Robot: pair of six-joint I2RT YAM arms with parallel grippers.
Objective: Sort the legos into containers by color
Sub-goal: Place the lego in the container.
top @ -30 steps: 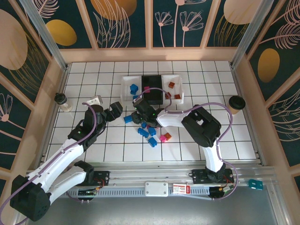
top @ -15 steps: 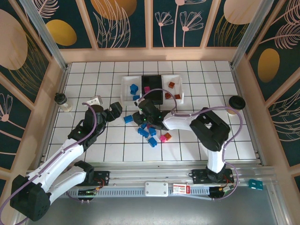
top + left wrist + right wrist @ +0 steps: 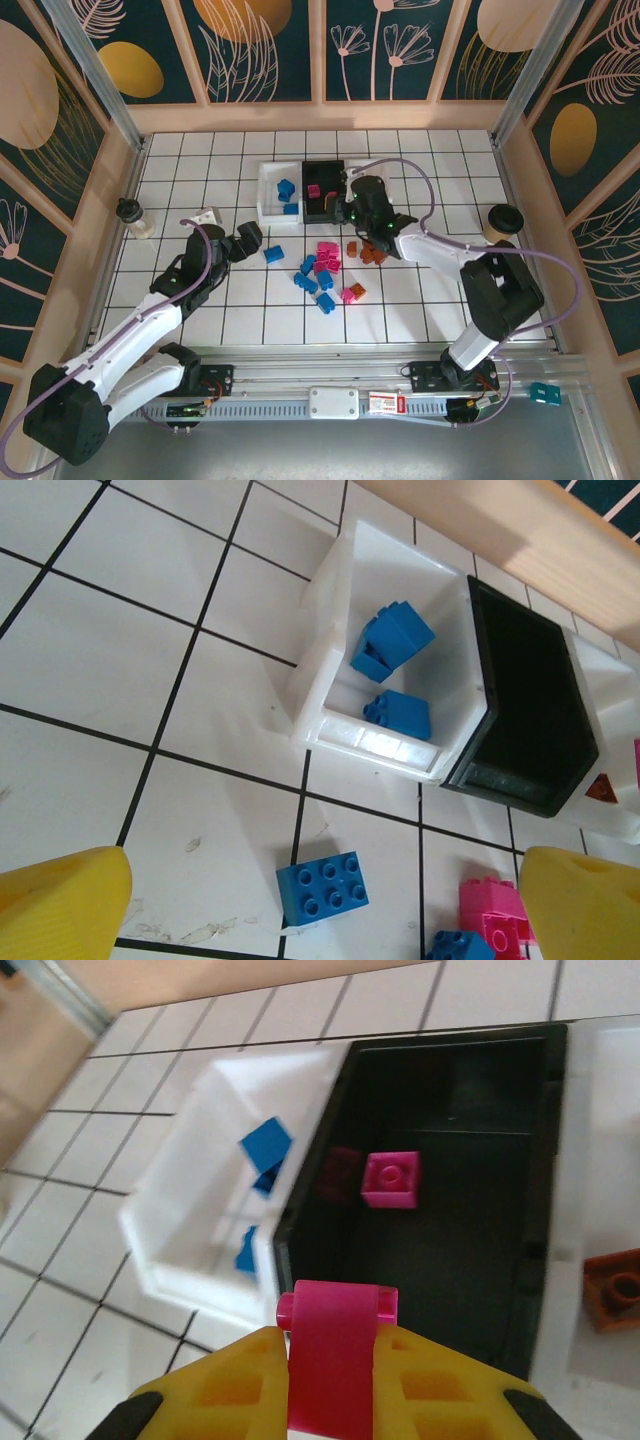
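Magenta brick (image 3: pixel 338 1355) is standing on edge between the yellow fingers of the right gripper (image 3: pixel 338 1385), whose jaws are closing snug on its two sides. From the top camera it is hanging over the inside of the black bin (image 3: pixel 460 1250), right of its middle, away from the white bin (image 3: pixel 185 1195) on its left. One pink brick (image 3: pixel 391 1179) is lying on the black floor. Blue bricks (image 3: pixel 265 1143) are lying in the white bin. An orange-brown brick (image 3: pixel 617 1288) is resting in the second white bin (image 3: pixel 600 1110).

Left gripper (image 3: pixel 249 240) is sitting wide open with nothing in it, looking down on a loose blue brick (image 3: pixel 322 888) on the tiles just short of the white bin.

Loose pile (image 3: pixel 325 270) is waiting mid-table, with blue, pink and orange-brown mixed.

Risks, as I am reading them:
- The brick is looking well inside the rim. Letting go here could bounce it off the wall onto the tiles, or tip it sideways in among the blues.
- It wants no carrying further over the black floor first.
- Being held on edge, it may tumble on release.
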